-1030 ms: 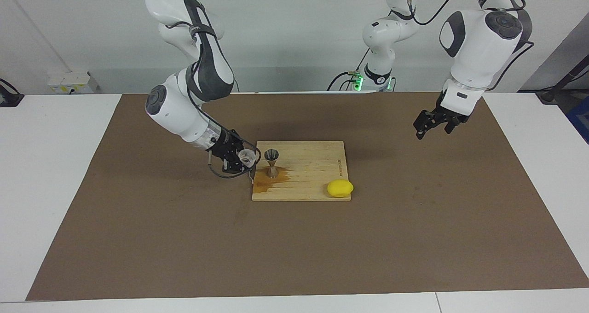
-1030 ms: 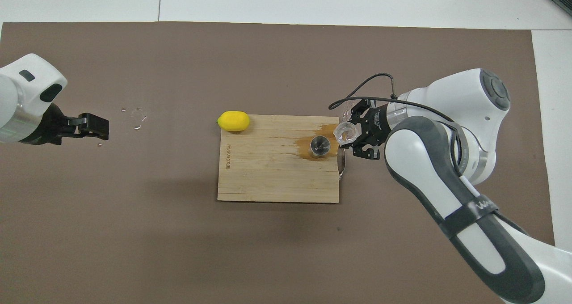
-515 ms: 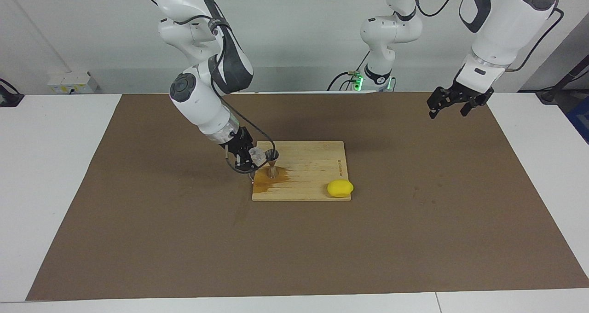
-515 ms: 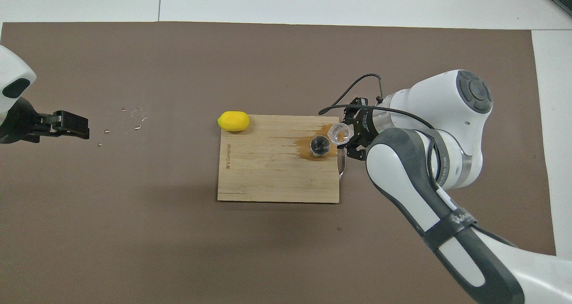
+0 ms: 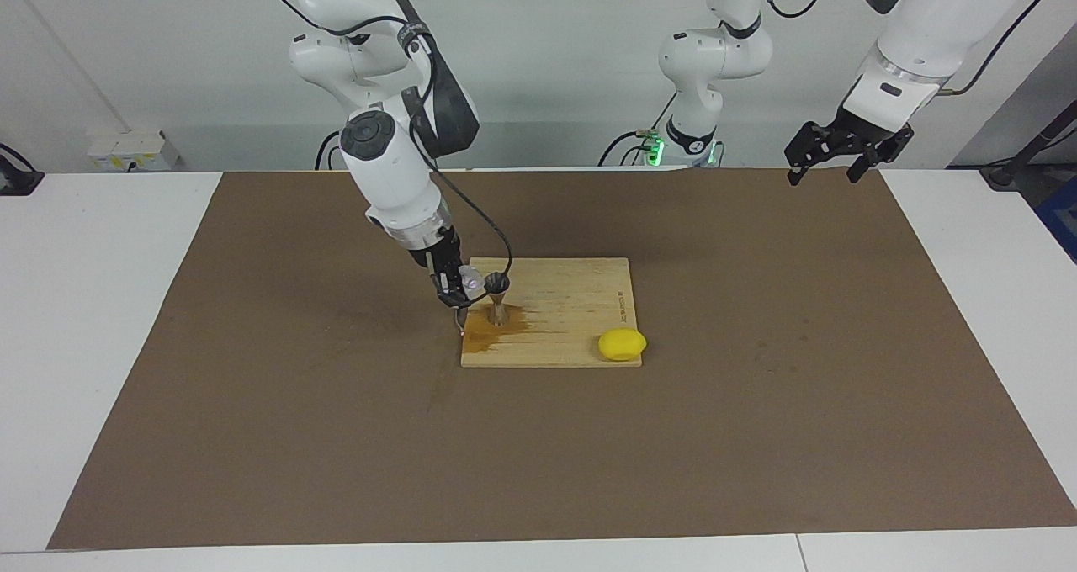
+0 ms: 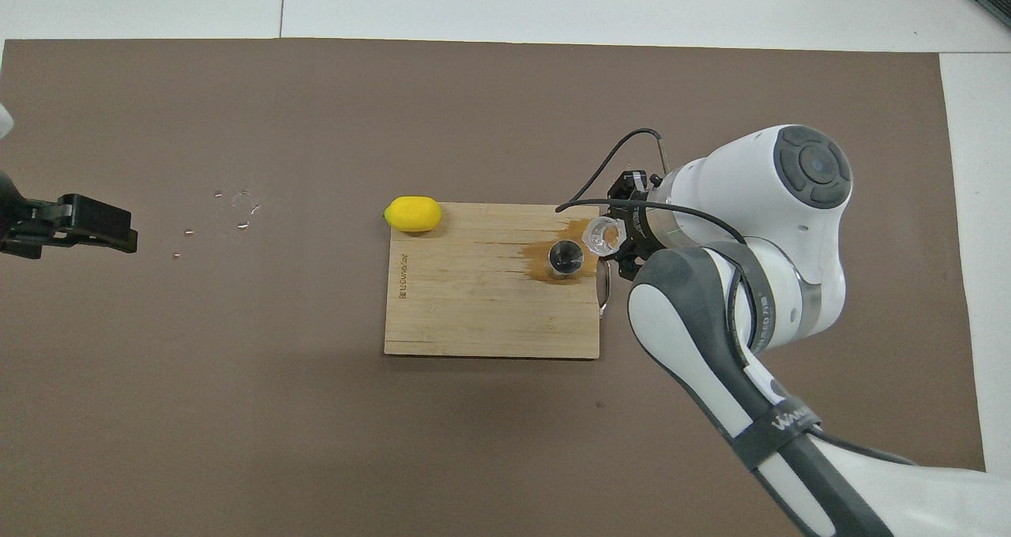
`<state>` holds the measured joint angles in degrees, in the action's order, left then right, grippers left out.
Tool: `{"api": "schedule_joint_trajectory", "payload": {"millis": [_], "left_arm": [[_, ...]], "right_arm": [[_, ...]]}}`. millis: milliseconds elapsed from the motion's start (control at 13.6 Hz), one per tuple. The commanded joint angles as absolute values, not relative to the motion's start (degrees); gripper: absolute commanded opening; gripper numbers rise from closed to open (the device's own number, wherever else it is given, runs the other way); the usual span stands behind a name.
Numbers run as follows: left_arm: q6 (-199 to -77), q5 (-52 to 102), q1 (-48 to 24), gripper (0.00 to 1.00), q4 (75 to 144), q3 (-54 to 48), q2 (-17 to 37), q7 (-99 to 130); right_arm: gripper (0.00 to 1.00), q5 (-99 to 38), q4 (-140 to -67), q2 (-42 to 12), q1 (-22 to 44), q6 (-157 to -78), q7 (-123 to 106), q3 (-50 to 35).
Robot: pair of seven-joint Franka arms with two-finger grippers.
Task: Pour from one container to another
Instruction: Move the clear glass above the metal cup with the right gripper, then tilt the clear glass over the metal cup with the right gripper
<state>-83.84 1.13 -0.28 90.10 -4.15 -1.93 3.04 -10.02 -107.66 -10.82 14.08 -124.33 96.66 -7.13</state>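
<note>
In the facing view's centre, the right gripper clamps one tilted glass cup beside one metal jigger, upright on one stained wooden board. One lemon touches the board's corner. Upper right, the left gripper waits, fingers spread.

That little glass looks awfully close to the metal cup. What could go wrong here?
1. The right gripper holds the glass cup right beside the jigger, which stands on a narrow base; a nudge could tip it.
2. A brown stain already spreads on the cutting board around the jigger, so more liquid may miss its small mouth.
The left gripper waits, open, away from all this.
</note>
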Motion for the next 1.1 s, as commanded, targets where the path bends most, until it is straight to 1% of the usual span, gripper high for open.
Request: {"api": "schedule_joint_trajectory", "payload": {"millis": [0, 441, 809, 1030], "left_arm": [[-82.08, 0.87, -0.44, 1.00, 87.28, -3.69, -0.79, 1.76], [-83.85, 1.23, 0.18, 1.00, 89.82, -3.87, -2.10, 2.46], [-83.85, 1.23, -0.70, 1.00, 89.82, -3.87, -2.20, 2.37], [-83.06, 1.23, -0.53, 1.00, 90.09, -3.78, -2.37, 2.37]], "right_arm": [[0.14, -5.29, -107.67, -10.02, 15.82, -124.98, 99.05, -7.12], [0.14, 4.73, -107.67, -9.49, 19.42, -124.45, 102.21, -7.12], [0.13, 12.64, -107.75, -8.79, 21.09, -123.22, 102.22, -7.29], [0.13, 14.85, -107.75, -8.61, 22.67, -122.78, 102.30, -7.21]]}}
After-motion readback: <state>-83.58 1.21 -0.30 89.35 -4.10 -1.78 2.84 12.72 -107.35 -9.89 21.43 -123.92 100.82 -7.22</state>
